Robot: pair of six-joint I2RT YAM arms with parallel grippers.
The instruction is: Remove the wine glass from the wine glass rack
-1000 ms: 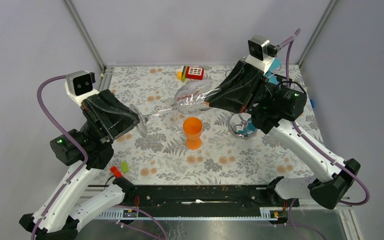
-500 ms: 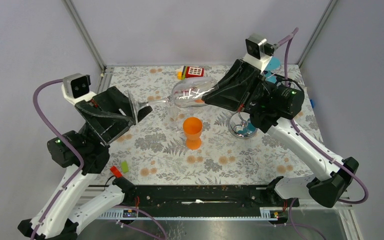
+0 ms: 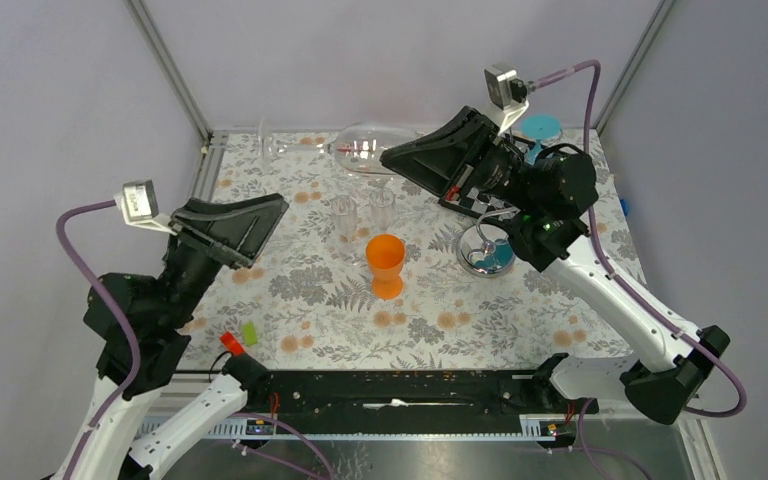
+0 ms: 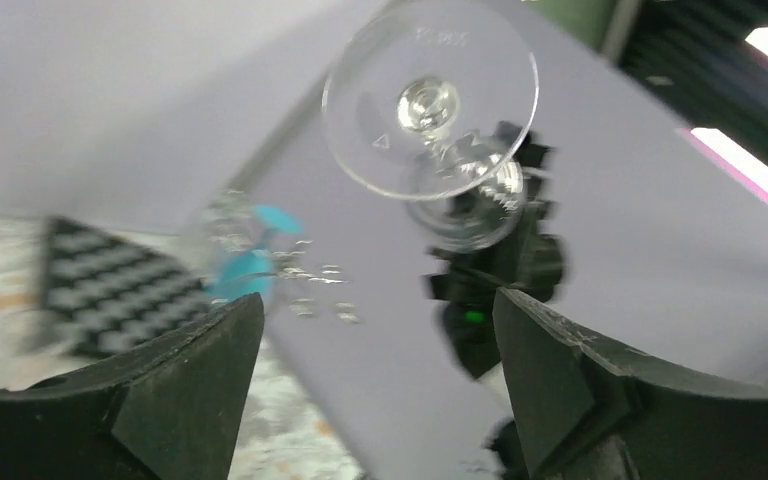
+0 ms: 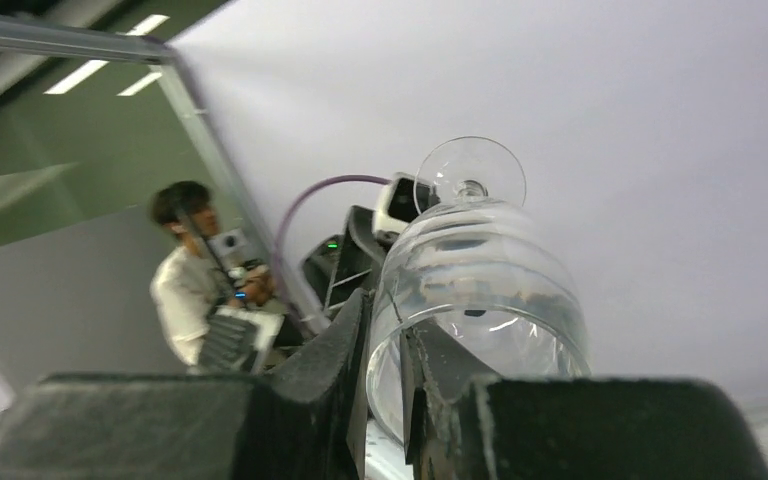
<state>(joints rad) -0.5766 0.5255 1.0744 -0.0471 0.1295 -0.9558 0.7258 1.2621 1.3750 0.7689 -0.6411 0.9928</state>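
— at the left, how's the left tool [image 3: 260,230]?
— released, jaws wide apart.
— and the wine glass [image 3: 365,152]?
— sideways in the air, rim clenched by the right tool [image 3: 392,158], apart from the wine glass rack [image 3: 480,258] on the tabletop [image 3: 310,310].

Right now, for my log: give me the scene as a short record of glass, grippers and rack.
wine glass: off the rack, held sideways in the air, foot pointing left
right gripper: shut on the wine glass at the bowl's rim
left gripper: open, empty, apart from the glass
rack: stands on the table, top hidden
orange cup: upright, left of the rack
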